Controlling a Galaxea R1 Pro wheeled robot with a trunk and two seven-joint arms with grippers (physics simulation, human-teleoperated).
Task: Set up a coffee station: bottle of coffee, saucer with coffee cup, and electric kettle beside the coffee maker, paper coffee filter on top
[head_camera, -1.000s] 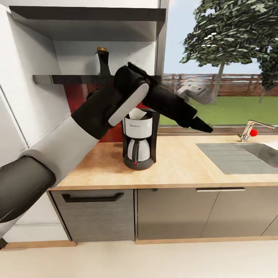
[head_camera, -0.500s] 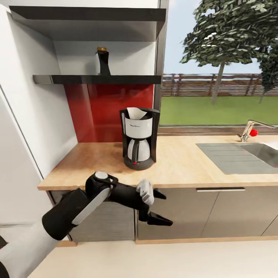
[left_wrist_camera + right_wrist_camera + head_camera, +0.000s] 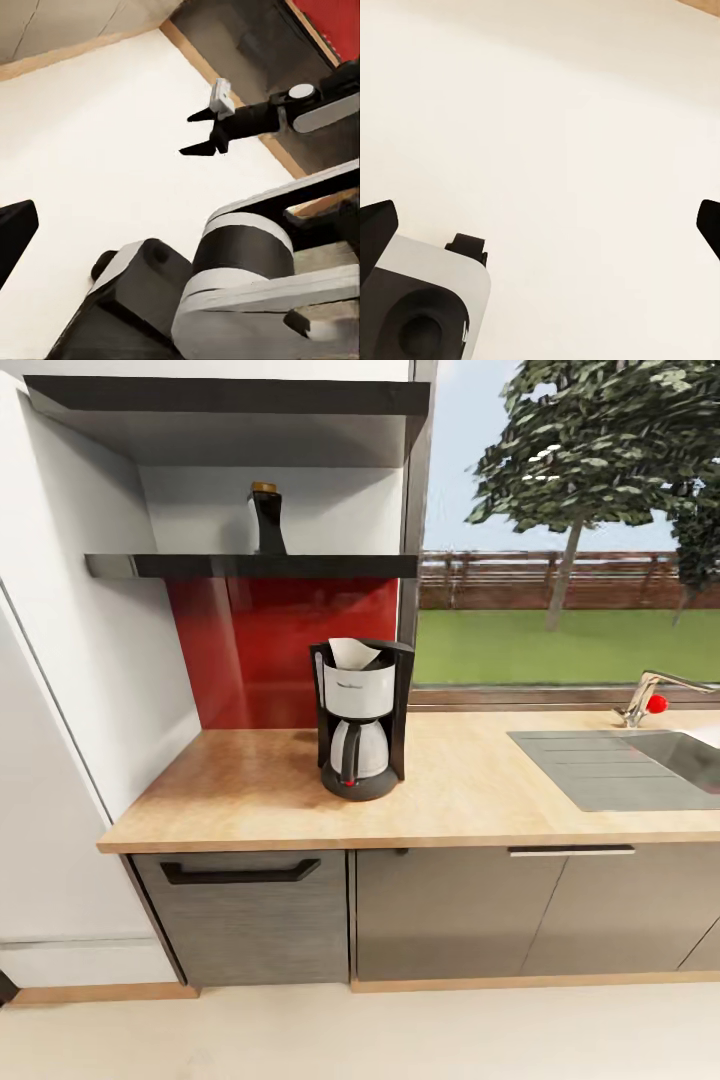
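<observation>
Item: coffee maker, upright on the wood-grain table, toward its left end, before the red backsplash. White paper coffee filter sat in the top of the machine.

Item: bottle of coffee, gold-capped, stood on the dark kitchen shelf above and left of the machine, well apart from it.

Item: sink and faucet, at the table's right.

Item: right tool, seen from the left wrist, fingers parted wide, holding nothing, over pale floor.

Item: left tool, one dark fingertip at frame edge; spread could not be told.
</observation>
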